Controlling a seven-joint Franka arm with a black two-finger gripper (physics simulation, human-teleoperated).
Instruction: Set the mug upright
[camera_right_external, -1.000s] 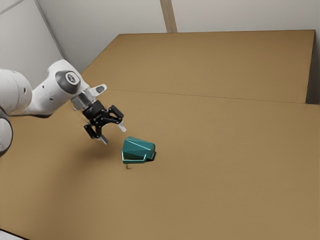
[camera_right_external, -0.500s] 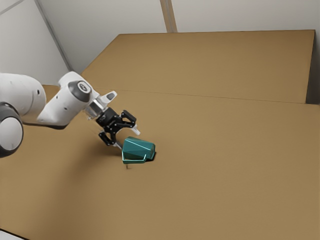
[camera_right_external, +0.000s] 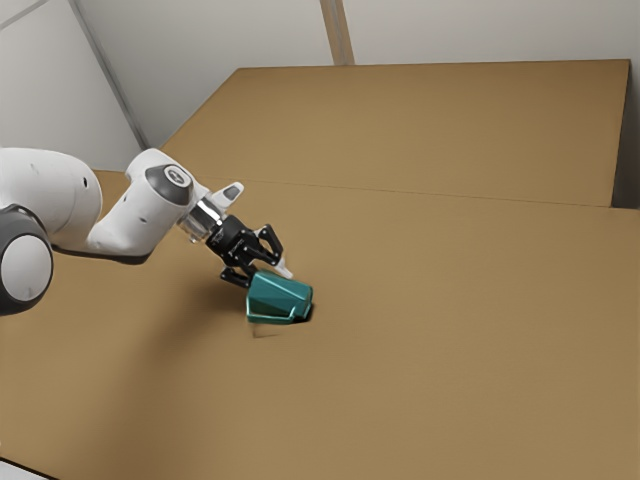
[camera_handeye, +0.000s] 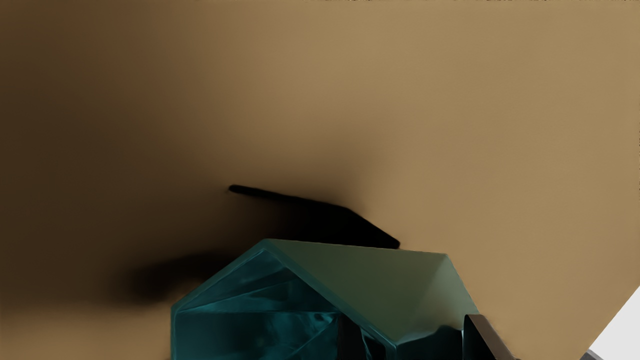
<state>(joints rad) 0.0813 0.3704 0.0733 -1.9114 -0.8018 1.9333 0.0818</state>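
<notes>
So the black two-finger tool is gripping the faceted teal mug, looks like one side of it is pinched. The wrist view has one finger in through the mug's mouth and the other finger up against the outside. Clock directions here go by the exterior view, 12 at the top: the mug is at about 5 o'clock from the tool's body, pretty much right at the fingertips. It's tipped over on its side, nowhere near upright. Couldn't tell you if it's fully resting on the brown desk or a hair off it. There's a tight black shadow right by the mug in the wrist view, and a wide soft one on the desk running off toward 7 o'clock from the tool.

Going further out, the white Franka arm heads back up from the tool toward 10 o'clock, then off at 9. Way past the desk at 12 there's a pale gray wall with a tan strip on it, roughly 1 o'clock from the tool.
</notes>
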